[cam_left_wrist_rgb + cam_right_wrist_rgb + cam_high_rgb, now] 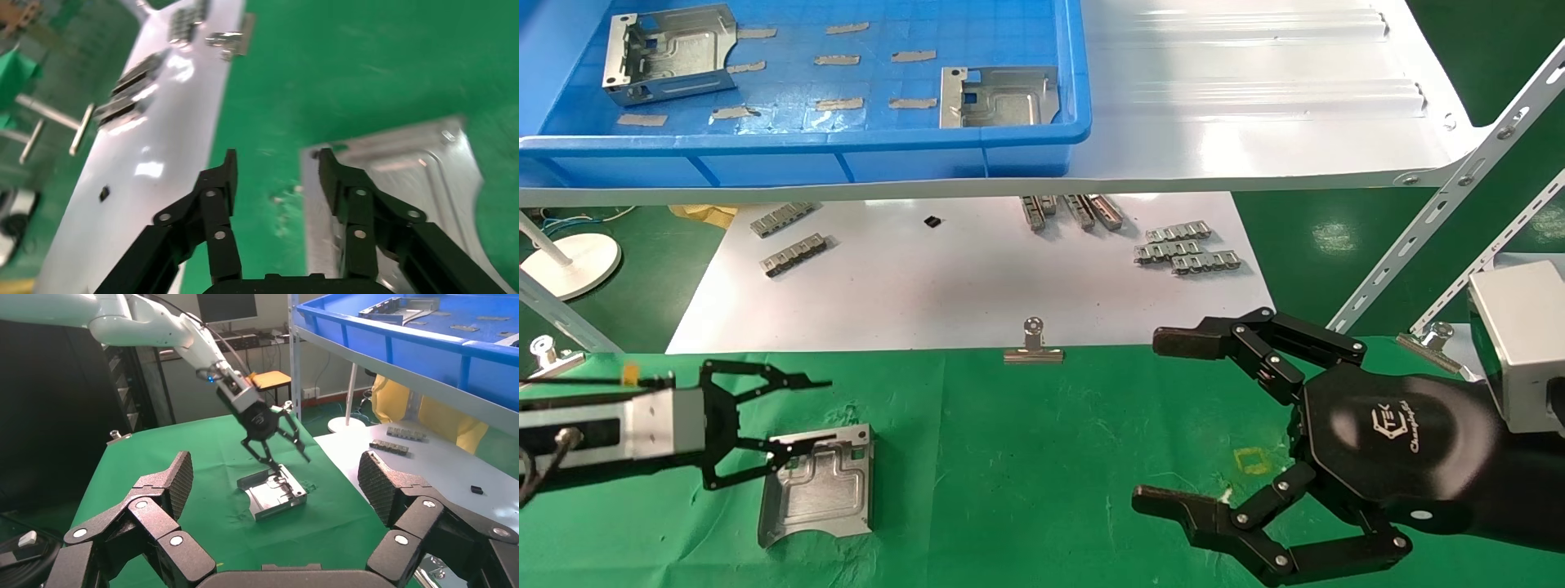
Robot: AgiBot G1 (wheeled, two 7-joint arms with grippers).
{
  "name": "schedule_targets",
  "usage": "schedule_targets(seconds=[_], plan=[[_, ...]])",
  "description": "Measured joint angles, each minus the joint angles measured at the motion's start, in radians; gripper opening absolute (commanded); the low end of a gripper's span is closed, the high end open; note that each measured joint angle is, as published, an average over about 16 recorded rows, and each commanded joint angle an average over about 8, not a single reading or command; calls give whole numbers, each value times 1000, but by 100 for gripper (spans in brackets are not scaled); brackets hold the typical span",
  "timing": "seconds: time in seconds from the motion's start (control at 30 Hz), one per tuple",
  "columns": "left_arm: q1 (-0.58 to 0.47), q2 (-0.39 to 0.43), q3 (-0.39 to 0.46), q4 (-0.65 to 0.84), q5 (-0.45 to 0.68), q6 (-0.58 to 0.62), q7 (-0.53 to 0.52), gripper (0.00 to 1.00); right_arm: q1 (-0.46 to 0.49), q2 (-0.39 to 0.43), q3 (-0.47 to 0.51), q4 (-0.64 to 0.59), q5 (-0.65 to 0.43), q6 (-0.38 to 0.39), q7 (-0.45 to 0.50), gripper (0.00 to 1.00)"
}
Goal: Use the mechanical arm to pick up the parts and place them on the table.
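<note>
Left gripper [789,425]: over near-left of desk [1042,457], fingers spread and released; 1 finger [335,177] overlapping the upper rim of the desk part, other finger [220,184] over bare green cloth beside it. Contact with the rim not resolvable. Grip not closed on anything.

Part on desk [817,486]: 1 silver bracket lying flat, hollow side up, curved edge toward robot. Seen from right wrist too [272,493], directly beneath the left gripper. Reads as already set down, so release posture fits placement done.

Parts in bin: 2 left in blue bin [1017,151] on white shelf [1254,106]. 1 at far left [670,53], flat, hollow side up; 1 near the bin's front-right corner [997,96], flat. Likely next pickups. Total parts visible: 3.

Right gripper [1156,425]: high over right side of desk, fingers wide apart, holding nothing. Parked, well apart from all parts.

Yellow mark [1252,461]: 1 square outline on cloth close to right gripper; probably a placement marker.

Clutter, not task items: grey link strips on white sheet [977,286], 2 at left [793,237], stacked group at right [1185,249], a few more under shelf edge, count unclear. Binder clips: 3 along desk's far edge, middle 1 [1034,347] pinning the cloth.
</note>
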Motion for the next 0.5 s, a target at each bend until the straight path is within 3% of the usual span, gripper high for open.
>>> schedule_targets(seconds=[0.27,0.5], plan=[[-18,2,-8,39,-18,9,-95,100,0,0,0,0,0,0,0,100],[-17,1,-13,34,-23,10,-115,100,0,0,0,0,0,0,0,100]])
